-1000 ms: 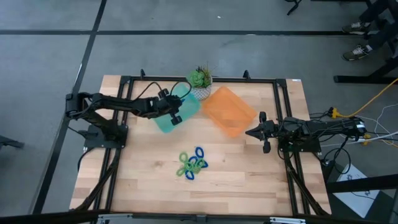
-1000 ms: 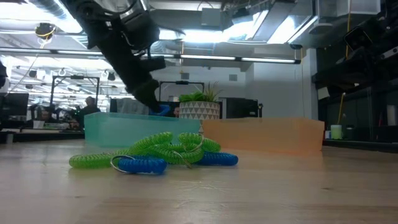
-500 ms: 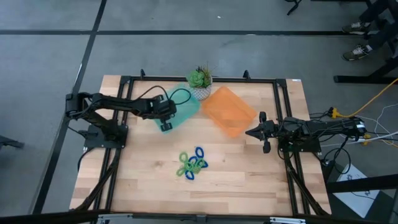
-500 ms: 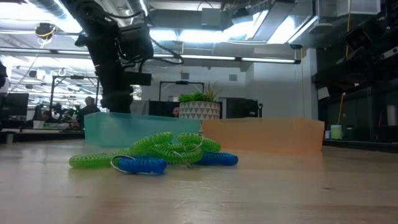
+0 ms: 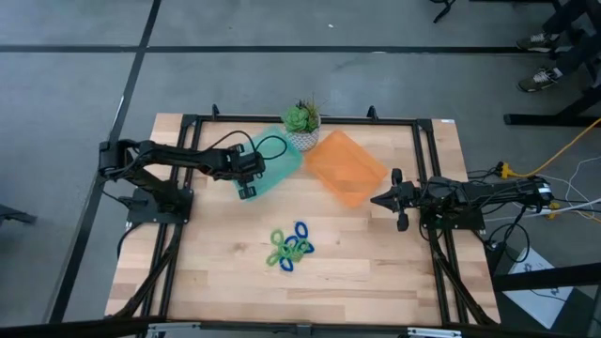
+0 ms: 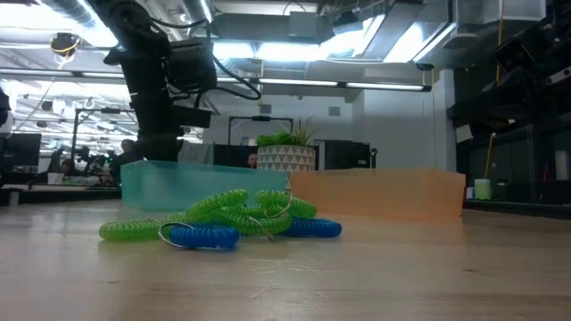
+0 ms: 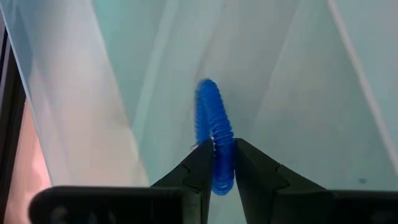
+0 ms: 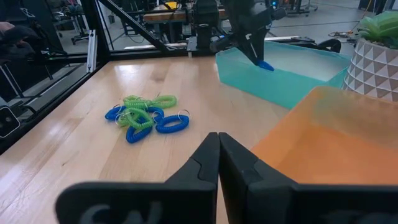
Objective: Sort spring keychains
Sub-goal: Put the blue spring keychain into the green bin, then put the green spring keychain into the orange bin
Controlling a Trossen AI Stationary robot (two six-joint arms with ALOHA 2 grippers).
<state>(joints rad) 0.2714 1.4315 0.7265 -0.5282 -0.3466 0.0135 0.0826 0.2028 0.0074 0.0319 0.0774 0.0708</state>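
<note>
No readable text, label, brand, number or sign anywhere in these views.

Left tool (image 7: 216, 163) reaches forward, pinched narrow; right tool (image 8: 217, 149) rests closed.

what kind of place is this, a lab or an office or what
Most likely a robotics lab or workshop: a wooden table ringed by a black metal frame, workbenches with equipment behind, and bare ceiling ducts overhead.
</note>
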